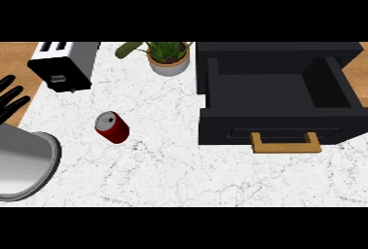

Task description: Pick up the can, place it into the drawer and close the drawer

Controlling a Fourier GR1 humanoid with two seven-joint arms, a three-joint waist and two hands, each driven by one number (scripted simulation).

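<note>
A red can with a silver top stands upright on the white marble counter, left of centre. To its right stands a black drawer, pulled open, with a wooden handle on its front; nothing shows inside it. My left hand shows at the left edge, fingers straight and pointing up, well left of the can and above a round grey metal container. My right hand shows nowhere in the view.
A toaster stands at the back left. A potted plant sits at the back, between the toaster and the drawer. Bare counter stretches along the front, below the can and the drawer.
</note>
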